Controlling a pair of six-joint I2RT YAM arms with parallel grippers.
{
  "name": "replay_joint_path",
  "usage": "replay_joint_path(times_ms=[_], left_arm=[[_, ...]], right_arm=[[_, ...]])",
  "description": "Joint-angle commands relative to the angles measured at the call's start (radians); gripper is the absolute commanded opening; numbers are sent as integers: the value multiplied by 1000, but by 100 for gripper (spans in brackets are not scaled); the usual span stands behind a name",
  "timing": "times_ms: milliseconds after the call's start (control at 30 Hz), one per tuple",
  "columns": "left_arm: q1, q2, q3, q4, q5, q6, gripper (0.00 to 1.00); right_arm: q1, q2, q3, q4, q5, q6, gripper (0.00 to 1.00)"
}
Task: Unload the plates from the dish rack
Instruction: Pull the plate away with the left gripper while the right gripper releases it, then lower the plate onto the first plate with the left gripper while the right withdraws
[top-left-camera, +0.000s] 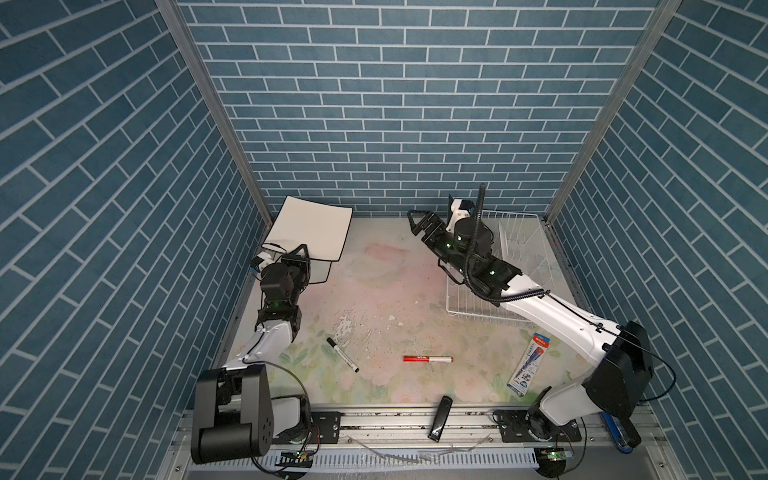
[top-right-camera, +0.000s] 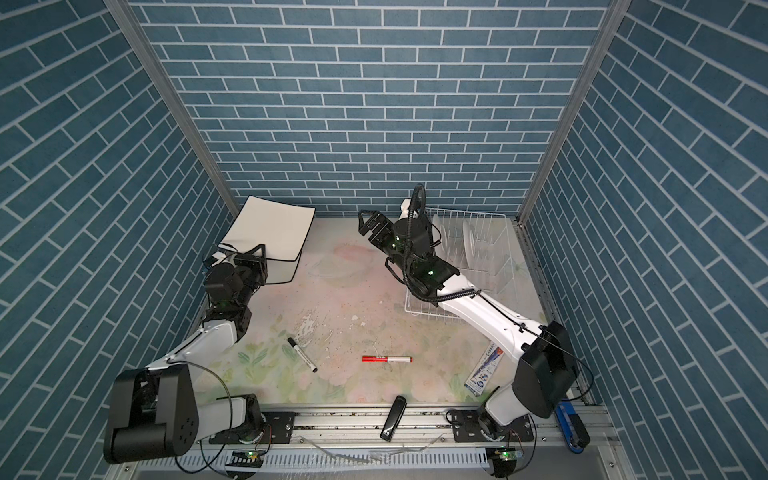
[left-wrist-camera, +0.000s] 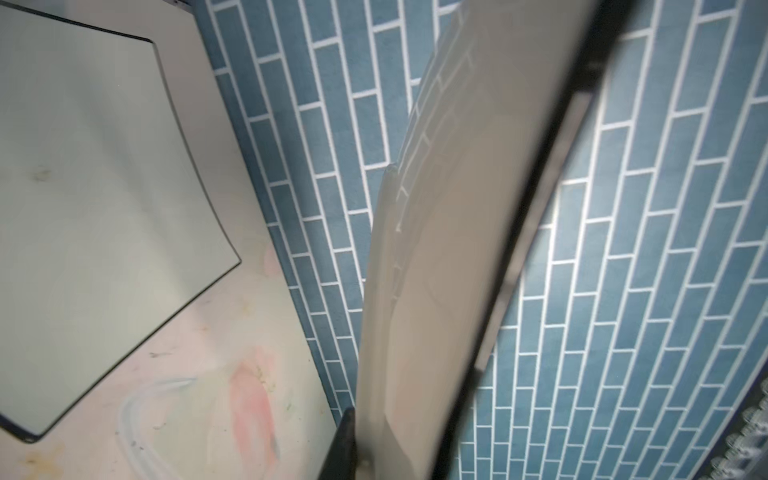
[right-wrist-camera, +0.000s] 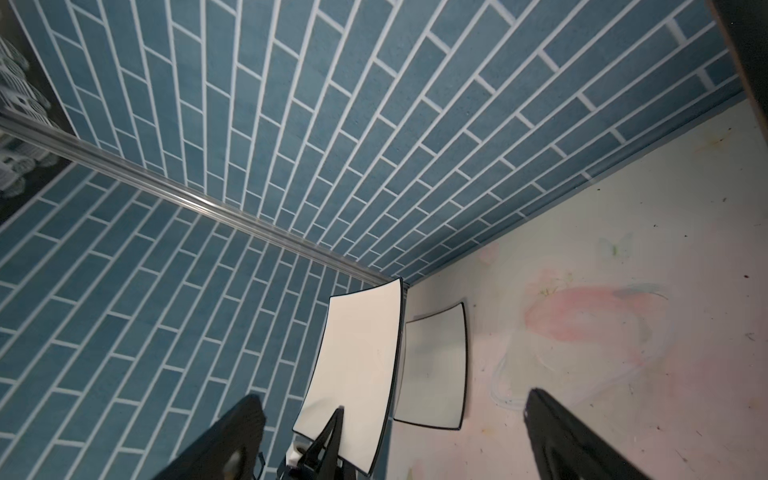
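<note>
- Pastel floral counter (top-left-camera: 386, 299) is boxed in by blue brick-pattern walls (top-left-camera: 399, 124) on the left, far and right sides. The front edge is a metal rail.
- Middle of the counter is bare and gives the widest open room. The far-left corner and far-right side are occupied.
- Left claw (top-left-camera: 298, 254) is pinched narrow on the near edge of a square white plate with thin black rim (top-left-camera: 311, 226). The plate is held raised and tilted in the far-left corner, near both walls; contact with them cannot be told.
- Second square white black-rimmed plate (top-left-camera: 323, 272) lies flat on the counter, partly under the held one. The left wrist view shows a gap between the two.
- White wire dish rack (top-left-camera: 519, 232) sits at the far right, close to the right wall.
- A round white plate (top-right-camera: 469, 245) stands upright between the rack's prongs.
- Right claw (top-left-camera: 419, 224) is spread wide and holds nothing. It is in the air just left of the rack's far end, pointing toward the far-left corner, well apart from the square plates. The right arm lies across the rack's near-left part.
- Clutter near the front: black marker pen (top-left-camera: 342, 354), red marker pen (top-left-camera: 428, 358), and a blue-and-white flat package (top-left-camera: 530, 370) just in front of the rack by the right arm.
- A black oblong object (top-left-camera: 440, 417) lies across the front rail.
</note>
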Motion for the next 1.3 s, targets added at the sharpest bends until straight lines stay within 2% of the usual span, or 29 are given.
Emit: replay_joint_path(times_ms=[0,133,567,867,1267], left_arm=[[26,19,63,249,39,-8,0],[77,83,54,310,56,-10,0],[193,260,48,460,157,-34,0],[223,394,72,535,210,-55,0],[245,471,88,525,218,-33,0]], right_arm=[[2,48,93,-161,-128,-129,99],[3,105,146,-235,-168,-164,99],[3,254,222,-255,-273,-141,99],[3,339,281,-284,-314,-130,98],[4,410,360,-331,-343,-128,97]])
